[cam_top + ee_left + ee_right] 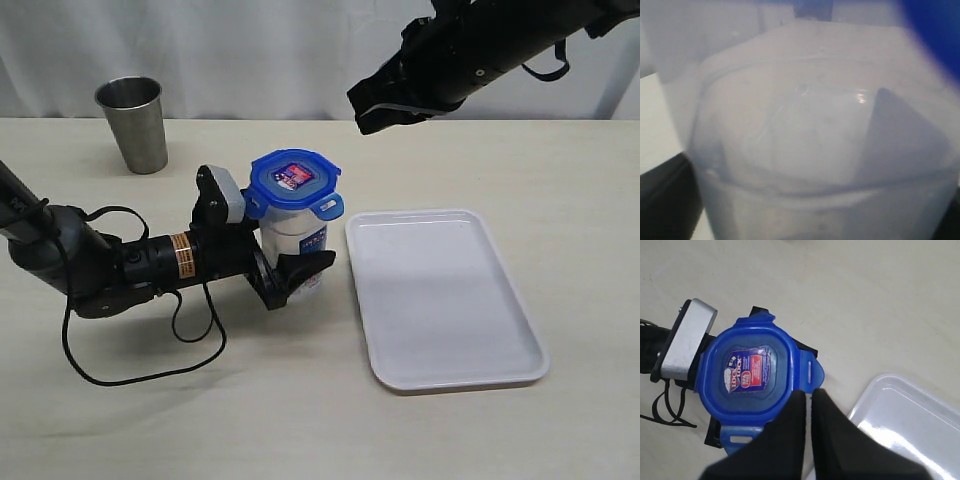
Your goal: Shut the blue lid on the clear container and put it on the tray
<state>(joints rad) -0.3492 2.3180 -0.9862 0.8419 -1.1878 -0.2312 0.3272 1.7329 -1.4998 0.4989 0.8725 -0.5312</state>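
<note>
Robot lab test bench. Plain beige tabletop (pixel 500 150); white curtain backdrop (pixel 280 50) closes off rear. Black left arm (pixel 100 265) lies low on surface, loose cable (pixel 120 382) trailing; black right arm (pixel 480 55) overhead. Sparse staged props: steel cup (pixel 133 123), white tray (pixel 440 300), lidded clear container (pixel 295 235).

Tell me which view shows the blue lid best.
The right wrist view: it looks straight down on the blue lid, sharp and whole. The exterior view shows it smaller, atop the clear container. The left wrist view: only a blue blur.
</note>
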